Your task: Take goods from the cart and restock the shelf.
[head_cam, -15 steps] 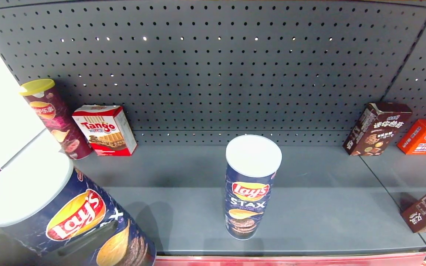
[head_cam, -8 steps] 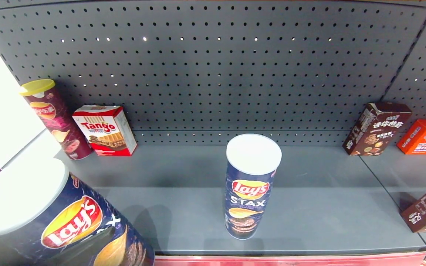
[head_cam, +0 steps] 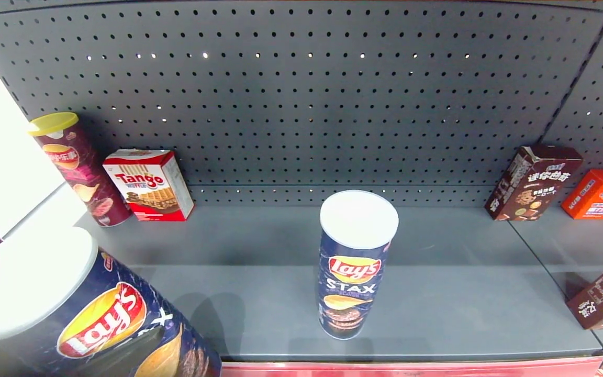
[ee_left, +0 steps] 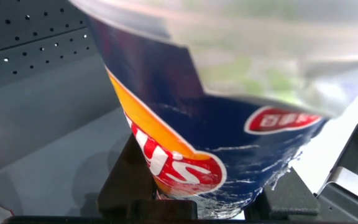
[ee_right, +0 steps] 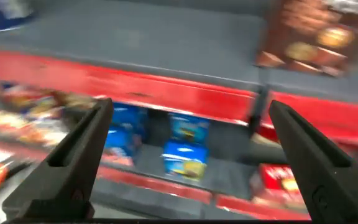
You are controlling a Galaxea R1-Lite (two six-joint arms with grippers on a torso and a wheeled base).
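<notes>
Blue chip can (head_cam: 87,314) clamped tilted in left gripper (ee_left: 204,199), black fingers (ee_left: 126,186) shut on both sides, near front-left of shelf (head_cam: 464,293), 2nd blue can (head_cam: 356,262) stood upright mid-shelf, right gripper (ee_right: 190,109) spread wide, nothing held, before red shelf lip (ee_right: 166,87).

A shop: pegboard-backed shelf (head_cam: 464,293) holding snack boxes (head_cam: 149,183) (a crisp tube (head_cam: 356,262) too).

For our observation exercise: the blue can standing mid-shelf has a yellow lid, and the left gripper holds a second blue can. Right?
No. The head view shows the blue can standing mid-shelf has a white lid, not yellow. The left gripper does hold a second blue can.
</notes>
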